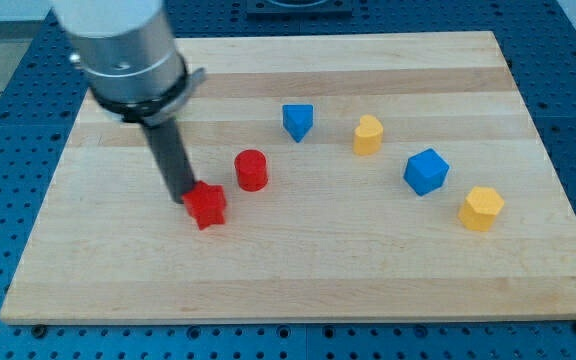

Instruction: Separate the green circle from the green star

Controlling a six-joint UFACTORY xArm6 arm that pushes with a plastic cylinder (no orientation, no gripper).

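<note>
No green circle and no green star shows in the camera view; the arm's grey body (128,50) covers the board's upper left. My dark rod comes down from it, and my tip (182,200) rests on the board touching the left edge of a red star (206,206). A red cylinder (251,170) stands just up and right of the star, a small gap apart.
On the wooden board (368,270) a blue triangular block (297,122) sits at upper middle, with a yellow block (368,135) to its right. A blue cube (426,171) and a yellow hexagon (481,208) lie at the right.
</note>
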